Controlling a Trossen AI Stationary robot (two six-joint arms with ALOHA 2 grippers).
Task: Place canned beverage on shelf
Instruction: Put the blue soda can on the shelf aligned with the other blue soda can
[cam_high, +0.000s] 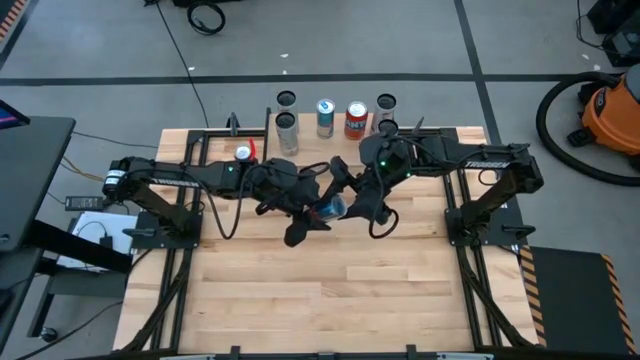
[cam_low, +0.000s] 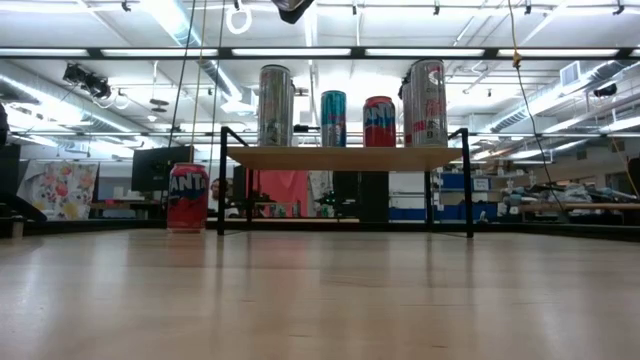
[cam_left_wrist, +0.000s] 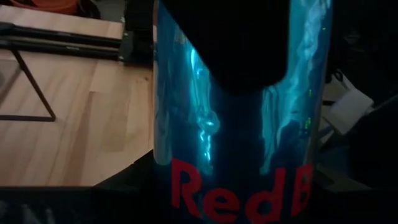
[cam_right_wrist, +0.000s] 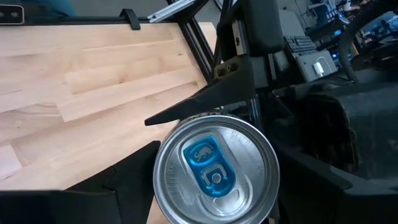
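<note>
- Left gripper (cam_high: 316, 212): closed on the blue-and-silver Red Bull can (cam_high: 329, 208), by the look of the left wrist view, where the can's side fills the space at the fingers with its lettering running across.
- Right gripper (cam_high: 346, 203): set around the same can from the opposite side; in the right wrist view the can's top, with its blue tab, faces straight back at that camera. Impossible to tell from these views whether this one presses or merely brackets.
- Can itself: held in the air over the middle of the table, between the two arms, well clear of the wood; nothing of it in the low view.
- Long axis: tilted rather than upright, judged from the high view, with the top end turned toward the right arm's wrist.
- Shelf (cam_low: 350, 157): toward the far edge of the table from both sets of jaws, well apart from the can, roughly straight beyond the meeting point.
- Already on the board: four tall silver cans (cam_low: 274, 105), a teal can (cam_low: 333, 118) and a red-orange can (cam_low: 379, 121).
- Beside the shelf, on the tabletop: a red Fanta can (cam_low: 188, 197).
- Nearness: hardly any difference between the arms.
- Likely need: can righted to vertical before being carried to a free spot on the board.
</note>
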